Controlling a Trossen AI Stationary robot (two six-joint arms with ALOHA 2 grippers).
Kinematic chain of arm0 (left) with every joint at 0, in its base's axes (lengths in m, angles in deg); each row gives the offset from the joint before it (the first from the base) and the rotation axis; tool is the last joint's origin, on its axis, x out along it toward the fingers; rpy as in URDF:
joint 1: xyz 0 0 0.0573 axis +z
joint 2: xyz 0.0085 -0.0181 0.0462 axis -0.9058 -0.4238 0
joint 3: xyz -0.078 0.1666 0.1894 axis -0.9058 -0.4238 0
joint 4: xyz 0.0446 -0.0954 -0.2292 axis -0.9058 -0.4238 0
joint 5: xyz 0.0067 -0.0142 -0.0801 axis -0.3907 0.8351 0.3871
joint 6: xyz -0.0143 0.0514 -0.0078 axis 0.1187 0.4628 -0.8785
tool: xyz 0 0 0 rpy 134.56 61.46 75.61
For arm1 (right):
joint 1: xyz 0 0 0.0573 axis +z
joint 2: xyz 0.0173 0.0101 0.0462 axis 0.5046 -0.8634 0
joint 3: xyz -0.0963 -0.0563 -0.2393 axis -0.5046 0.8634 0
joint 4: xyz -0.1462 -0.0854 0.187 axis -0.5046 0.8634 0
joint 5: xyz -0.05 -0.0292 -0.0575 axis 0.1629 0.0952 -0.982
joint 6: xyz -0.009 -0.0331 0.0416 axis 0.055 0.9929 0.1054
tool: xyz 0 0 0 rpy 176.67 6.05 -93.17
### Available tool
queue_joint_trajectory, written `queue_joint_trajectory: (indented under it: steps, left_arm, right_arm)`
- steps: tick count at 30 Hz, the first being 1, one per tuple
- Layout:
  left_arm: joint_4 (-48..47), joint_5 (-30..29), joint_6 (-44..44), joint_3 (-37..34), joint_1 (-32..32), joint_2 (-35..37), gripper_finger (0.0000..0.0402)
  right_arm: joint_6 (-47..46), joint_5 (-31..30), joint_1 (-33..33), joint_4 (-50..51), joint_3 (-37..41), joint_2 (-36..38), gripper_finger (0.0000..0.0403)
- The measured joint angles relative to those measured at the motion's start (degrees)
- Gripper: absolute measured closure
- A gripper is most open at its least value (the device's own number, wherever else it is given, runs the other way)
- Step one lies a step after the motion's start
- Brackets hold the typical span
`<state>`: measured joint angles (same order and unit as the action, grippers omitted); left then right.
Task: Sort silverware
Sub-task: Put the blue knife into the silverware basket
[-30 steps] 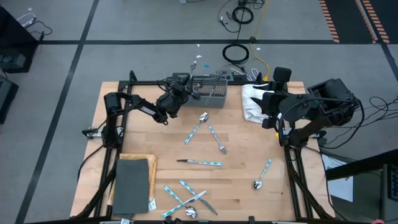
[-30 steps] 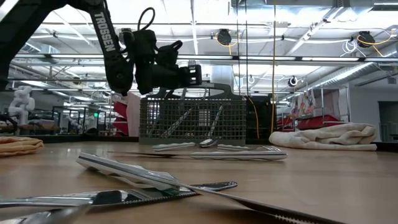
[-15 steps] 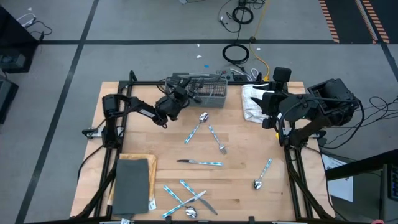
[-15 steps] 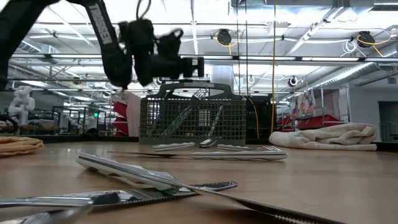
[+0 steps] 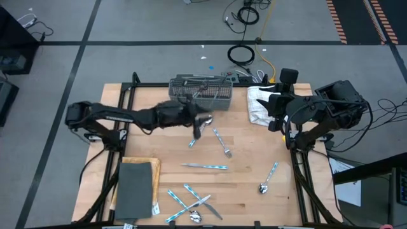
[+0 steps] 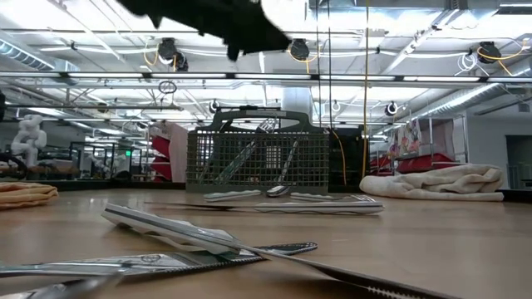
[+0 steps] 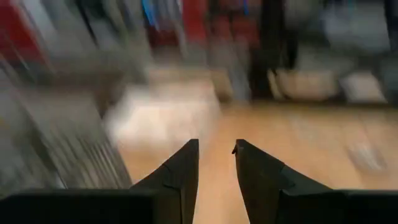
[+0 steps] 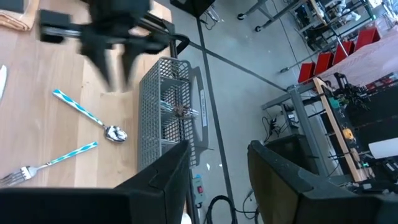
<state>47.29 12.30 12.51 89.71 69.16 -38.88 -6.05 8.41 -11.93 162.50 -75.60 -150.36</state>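
grey mesh basket at the back, cutlery spread across the wood

wooden table (image 5: 254, 152) carries the silverware in loose groups. a spoon (image 5: 198, 135) and a fork (image 5: 222, 143) lie near the middle, just in front of the grey mesh basket (image 5: 210, 93), which stands at the far edge with a few pieces leaning inside it. a knife (image 5: 205, 166) lies flat closer to the front. a second spoon (image 5: 268, 179) sits alone toward the right edge, and a crossed heap of pieces (image 5: 189, 205) rests at the near edge beside a dark grey pad (image 5: 135, 189).

the left gripper (image 5: 198, 121) reaches out over the table just in front of the basket and above the middle spoon; its wrist view shows the two fingers (image 7: 180, 171) parted by a narrow gap with nothing between them.

the right gripper (image 5: 272, 102) waits at the far right, over the white folded towel (image 5: 257, 105), its fingers (image 8: 168, 171) partly open and empty.
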Motion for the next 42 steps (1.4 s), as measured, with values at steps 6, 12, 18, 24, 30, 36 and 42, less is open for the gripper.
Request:
queue_joint_trajectory:
  steps: [6, 12, 18, 24, 30, 36, 42]
  left_arm:
    - [-21.1, 11.3, -5.5, 4.1, -4.3, 0.1, 0.0290]
    - [-26.8, 14.4, -5.5, 3.9, -11.3, -2.0, 0.0290]
    - [-28.1, 10.7, -1.2, 3.9, -17.1, -5.4, 0.0290]
    - [-27.4, 9.8, 0.4, 3.9, -17.8, -11.6, 0.0290]
    - [-26.5, 9.9, 0.4, 3.9, -16.9, -16.2, 0.0290]
    - [-25.5, 11.2, 0.4, 3.9, -16.6, -18.8, 0.0290]
    - [-22.5, 11.0, 0.4, 3.9, -16.5, -20.7, 0.0290]
  right_arm:
    - [-3.3, 0.0, 0.0, 0.0, 0.0, 0.0, 0.0252]
    - [-6.1, 0.0, 0.0, -0.1, 0.0, 0.0, 0.0252]
    - [-6.1, 1.1, 0.0, -0.1, 0.0, 0.0, 0.0252]
    - [-6.1, 3.5, 0.0, -0.1, 0.0, 0.0, 0.0252]
    - [-6.1, 4.6, 0.0, -0.1, 0.0, 0.0, 0.0252]
    - [-5.4, 4.7, 0.0, 0.0, 0.0, 0.0, 0.0252]
    - [-4.5, 4.7, 0.0, 0.0, 0.0, 0.0, 0.0252]
